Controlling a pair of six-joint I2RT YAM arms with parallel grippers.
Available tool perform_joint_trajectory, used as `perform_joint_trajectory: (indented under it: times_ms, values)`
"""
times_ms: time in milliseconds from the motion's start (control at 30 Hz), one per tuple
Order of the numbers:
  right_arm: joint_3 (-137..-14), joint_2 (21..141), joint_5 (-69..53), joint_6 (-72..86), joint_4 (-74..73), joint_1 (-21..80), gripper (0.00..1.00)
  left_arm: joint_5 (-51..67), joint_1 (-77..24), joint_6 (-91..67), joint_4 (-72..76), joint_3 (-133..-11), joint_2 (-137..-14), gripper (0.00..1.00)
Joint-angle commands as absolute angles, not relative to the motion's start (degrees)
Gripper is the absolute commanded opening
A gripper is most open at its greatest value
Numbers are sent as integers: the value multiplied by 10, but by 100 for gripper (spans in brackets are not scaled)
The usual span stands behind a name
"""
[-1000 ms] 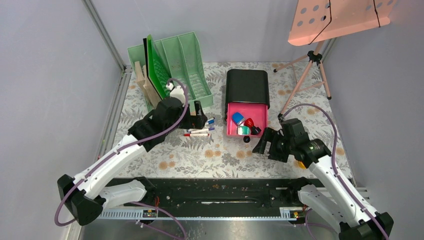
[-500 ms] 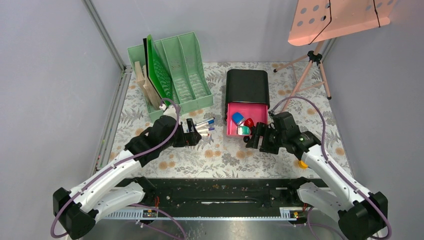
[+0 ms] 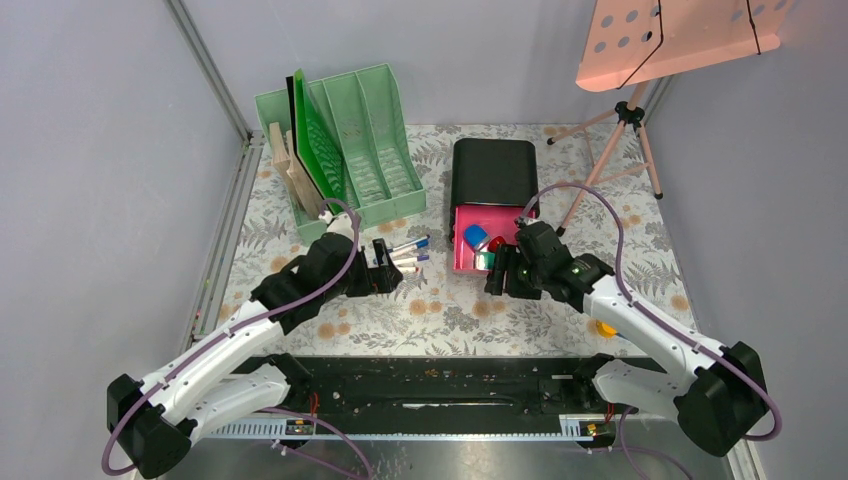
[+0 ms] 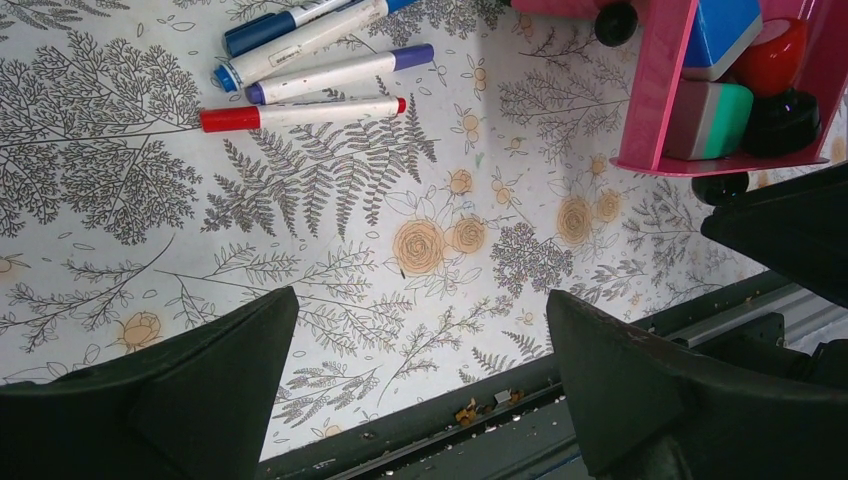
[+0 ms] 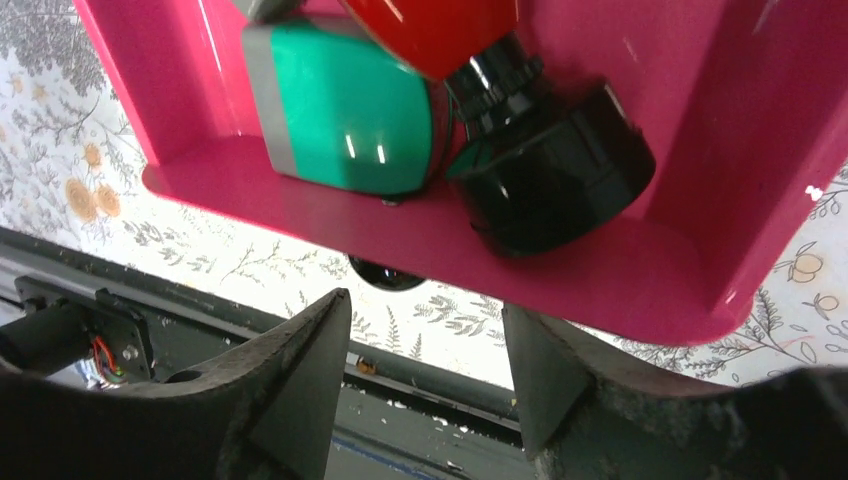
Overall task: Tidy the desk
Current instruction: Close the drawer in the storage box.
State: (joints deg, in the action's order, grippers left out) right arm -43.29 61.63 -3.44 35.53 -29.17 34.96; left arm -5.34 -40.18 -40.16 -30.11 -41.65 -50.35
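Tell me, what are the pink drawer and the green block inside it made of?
The pink drawer looks like hard glossy plastic: smooth walls, rounded moulded corners, soft shine. The green block looks like shiny plastic too, with bright light spots on it; its grey side band looks duller, perhaps rubber.

Pale cloth on the tabletop (image 3: pixel 450 310), and grey ferns with orange flowers are seen printed all over it. Four white-barrelled markers (image 4: pixel 330 75) are picked out: one capped red, three capped blue. The file rack (image 3: pixel 375 110) is shown in mint green, a darker green sheet (image 3: pixel 318 140) against it. The drawer box (image 3: pixel 495 170) is black, its drawer (image 5: pixel 600 280) hot pink. A green-and-grey block (image 5: pixel 340 105), something glossy red (image 5: pixel 430 30) and a shiny black piece (image 5: pixel 550 170) are made out; a blue lump (image 4: pixel 720 30), possibly an eraser, is glimpsed too.
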Motion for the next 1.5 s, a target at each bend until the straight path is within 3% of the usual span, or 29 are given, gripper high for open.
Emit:
perform_joint_trajectory:
  times_ms: [0,267,667,1233,1467]
  values:
    - [-463,630,44,347,-264,366,62,-54,-401,-407,-287,-414,-493,98]
    - [-459,638,74,349,-240,376,56,-52,-401,-410,-295,-403,-482,98]
    - [-417,645,89,425,-172,381,55,-50,-401,-401,-300,-402,-478,98]
    - [-443,637,100,438,-192,382,20,-49,-401,-393,-308,-403,-479,98]
    - [-477,623,97,433,-215,382,14,-46,-401,-394,-307,-400,-481,99]
